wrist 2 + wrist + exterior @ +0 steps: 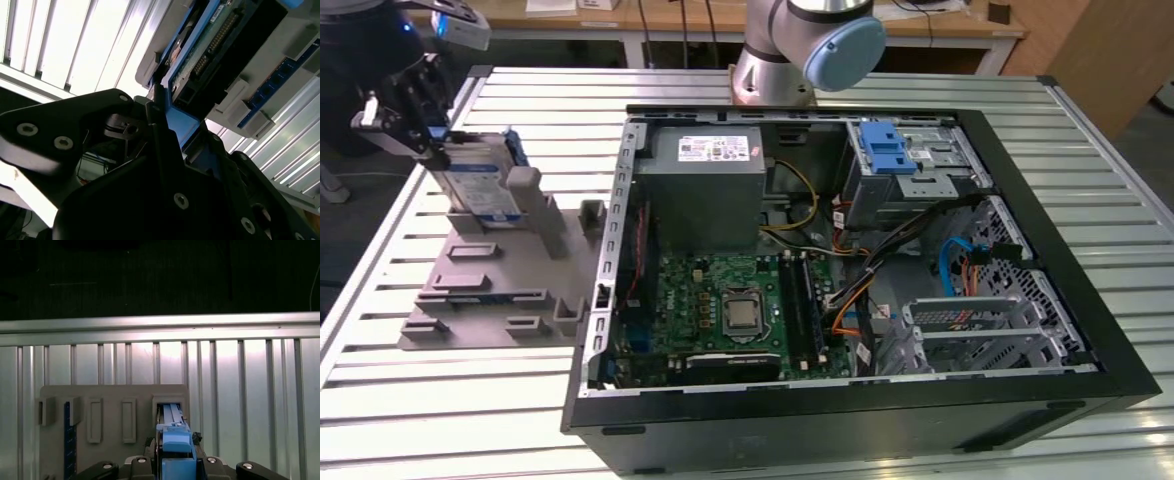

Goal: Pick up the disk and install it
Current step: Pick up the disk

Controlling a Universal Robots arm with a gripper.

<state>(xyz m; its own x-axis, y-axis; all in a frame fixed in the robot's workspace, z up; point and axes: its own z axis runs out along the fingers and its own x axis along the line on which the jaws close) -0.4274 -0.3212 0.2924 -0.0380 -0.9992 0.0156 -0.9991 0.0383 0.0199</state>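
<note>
One arm stretched to the grey holder, fingers clamped on upright disk

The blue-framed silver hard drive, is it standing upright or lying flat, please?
Upright: the silver hard drive stands on edge in a slot of the grey plastic holder.

Silver-grey arm, round pale blue joint cap; black hand, silver screws.
</note>
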